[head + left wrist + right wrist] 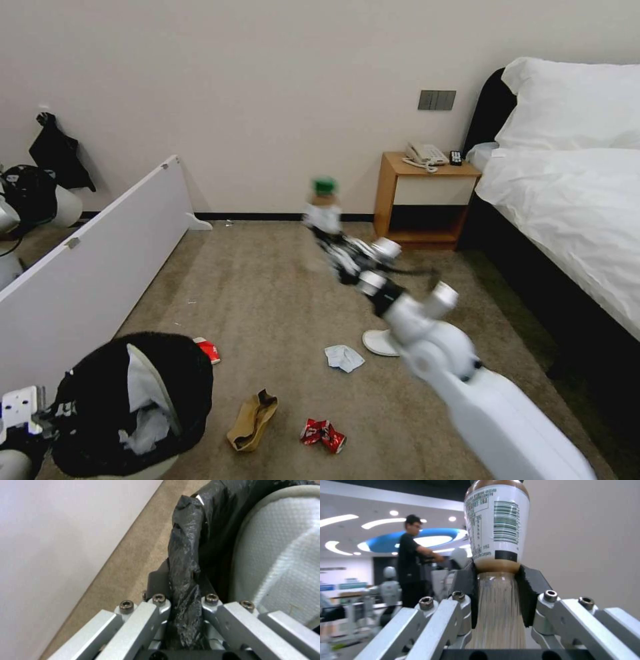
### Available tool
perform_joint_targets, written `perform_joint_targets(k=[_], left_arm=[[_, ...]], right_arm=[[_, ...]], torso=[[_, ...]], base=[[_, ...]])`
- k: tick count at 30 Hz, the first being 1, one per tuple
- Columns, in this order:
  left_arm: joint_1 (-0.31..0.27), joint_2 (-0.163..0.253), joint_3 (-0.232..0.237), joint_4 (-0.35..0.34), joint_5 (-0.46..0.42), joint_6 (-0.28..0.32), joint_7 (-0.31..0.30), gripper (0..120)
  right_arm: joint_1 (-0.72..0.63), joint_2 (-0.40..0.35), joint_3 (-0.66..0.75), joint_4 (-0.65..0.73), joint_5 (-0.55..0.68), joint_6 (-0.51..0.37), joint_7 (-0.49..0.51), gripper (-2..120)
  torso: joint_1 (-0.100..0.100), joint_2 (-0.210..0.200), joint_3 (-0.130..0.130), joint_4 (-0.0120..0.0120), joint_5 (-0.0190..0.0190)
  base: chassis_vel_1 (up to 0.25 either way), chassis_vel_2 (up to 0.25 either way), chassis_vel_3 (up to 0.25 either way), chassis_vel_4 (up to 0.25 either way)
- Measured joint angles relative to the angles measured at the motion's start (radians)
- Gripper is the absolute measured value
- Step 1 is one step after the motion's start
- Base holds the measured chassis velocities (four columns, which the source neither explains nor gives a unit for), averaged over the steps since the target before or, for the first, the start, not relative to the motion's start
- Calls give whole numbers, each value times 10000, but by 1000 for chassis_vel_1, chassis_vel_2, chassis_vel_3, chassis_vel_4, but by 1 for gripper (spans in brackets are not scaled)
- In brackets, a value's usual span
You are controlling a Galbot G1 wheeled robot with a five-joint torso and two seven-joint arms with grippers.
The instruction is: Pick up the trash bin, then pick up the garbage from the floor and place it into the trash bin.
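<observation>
The trash bin [133,407] is held low at the robot's left, its black liner [186,562] folded over the rim. The left gripper [185,600] is clamped on that rim — a bunched fold of the liner is pinched between its two dark pads, seen in the left wrist view. Inside the bin a white slipper [280,562] is lodged against the wall, with pale tissue beneath it in the head view.

The right gripper [496,590] is raised above the floor [267,287], out in front of the robot, with the arm stretched forward from the lower right. A small bottle [496,522] is gripped at its lower body between the pads [528,595]; it is held roughly upright, green cap [325,185] on top, white label with a barcode, brown wrap around it. The bottle and fingers are blurred in the head view.

Litter left on the carpet is noted:
- a red-white packet [209,349], just beside the bin's rim
- a crumpled brown paper bag [252,420], near the bin
- a crushed red can [323,435], beside the bag
- a pale-blue tissue [344,357], near mid-floor
- a second white slipper [380,343], partly hidden behind the right arm

A white panel [93,267] is stood along the left side, a wooden nightstand [423,200] with a telephone against the far wall, and a bed [567,200] at the right.
</observation>
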Motion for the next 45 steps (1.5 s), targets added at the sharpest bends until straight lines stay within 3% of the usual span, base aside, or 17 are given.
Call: perform_joint_targets(k=[10, 19, 45], left_arm=[[-307, 383, 58, 350, -135, 0, 86, 4], [-295, 386, -48, 397, -231, 0, 131, 4], [-31, 323, -61, 122, -473, 0, 128, 4]], right_arm=[[1111, 1580, -1802, -1447, -243, 139, 84, 22], [1620, 2681, -3279, -2501, -122, 154, 296, 22], [783, 2691, -4454, -3487, -950, 441, 325, 25]], torso=[[0, 0, 0, -6, -1], [0, 0, -1, 0, 0], [0, 0, -1, -4, 3]], base=[[0, 0, 0, 0], [0, 0, 0, 0], [0, 0, 0, 0]])
